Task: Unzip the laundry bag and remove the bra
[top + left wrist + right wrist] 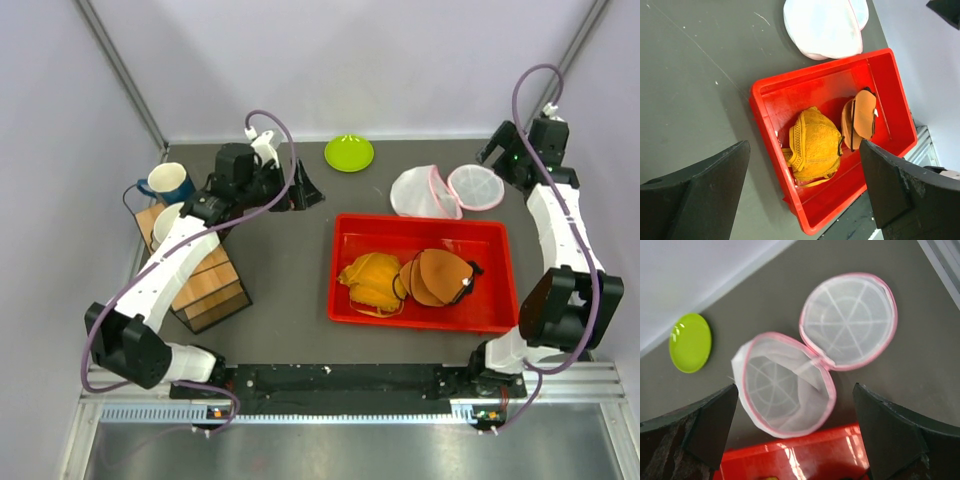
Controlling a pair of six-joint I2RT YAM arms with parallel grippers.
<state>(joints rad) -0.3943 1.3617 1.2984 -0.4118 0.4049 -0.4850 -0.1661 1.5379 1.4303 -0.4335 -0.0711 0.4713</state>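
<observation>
While your left gripper [804, 150] hangs above the table [280, 260] with its fingers spread wide and nothing between them, your right gripper [794, 387] stands likewise parted and holds nothing; from the top view you can see the left one near the middle of the table and the right one near the far right corner.

Below your right wrist lies the laundry bag [840, 330]; it is unzipped, its two pink-trimmed halves folded apart and joined at one spot; the right half lies flat with its mesh inside facing up; the left half sits tilted, its rim towards the right half; you cannot tell whether it touches the tray.

You will find two bras [410, 278] out of the bag and inside the red tray; an orange one lies to the left, a tan-brown one to the right, the dark straps showing around the latter.

Farther out, a lime-green plate [349, 153] rests by the back wall; a blue mug [168, 183] stands at the far left, near a wooden box [205, 285].
</observation>
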